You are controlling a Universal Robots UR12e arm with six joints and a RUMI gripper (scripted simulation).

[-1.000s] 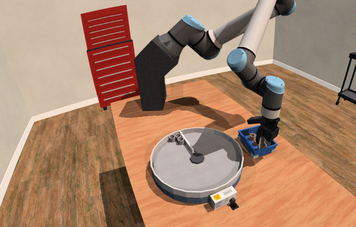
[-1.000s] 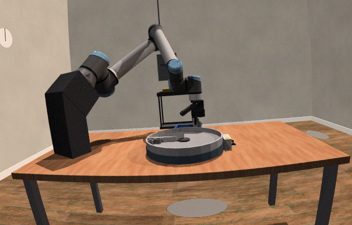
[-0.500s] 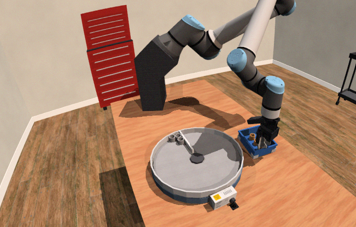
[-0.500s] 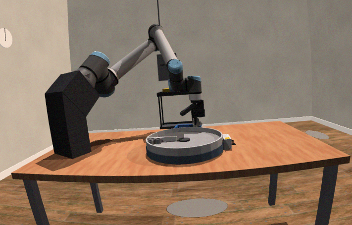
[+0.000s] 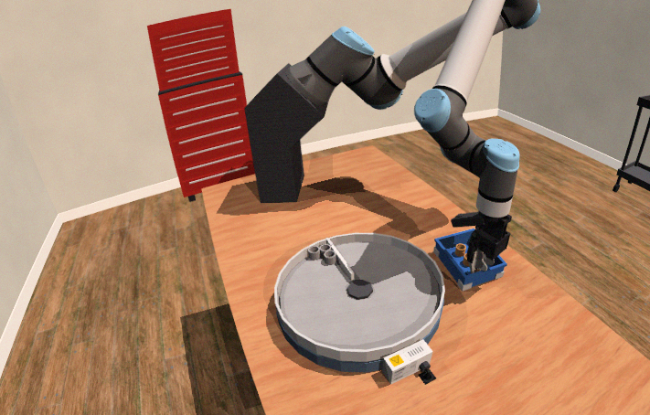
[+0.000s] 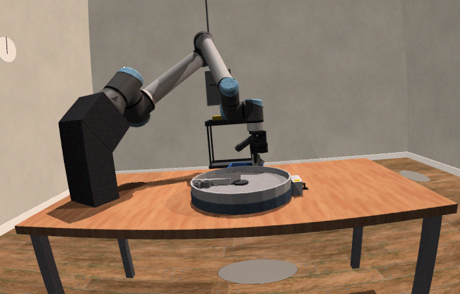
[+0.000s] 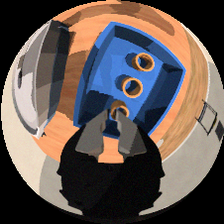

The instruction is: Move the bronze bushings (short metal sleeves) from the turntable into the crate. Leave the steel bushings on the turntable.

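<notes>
Bronze bushings (image 5: 461,247) (image 7: 144,54), three in crate (image 5: 483,279) (image 6: 239,164) (image 7: 105,59), likely stiff, fairly heavy, slick, best taken by upper wall; gripper (image 5: 478,269) (image 6: 257,164) (image 7: 111,109) jaws nearly together at nearest one, can't tell if pinching

Around the claw (image 5: 477,267) (image 6: 256,163) (image 7: 111,109): walls of the crate (image 5: 452,268) (image 6: 240,164) (image 7: 182,73). At the fingertips: one bronze bushing (image 7: 118,104); beyond, two more bushings (image 7: 152,62) in a row. Upward exit unobstructed. On the turntable (image 5: 357,356) (image 6: 240,199) (image 7: 54,74): broad open sector; obstacles at raised rim, divider (image 5: 341,259) (image 6: 220,180), central hub (image 5: 359,289) (image 6: 240,182) and clustered steel bushings (image 5: 329,259) (image 6: 202,184).
</notes>
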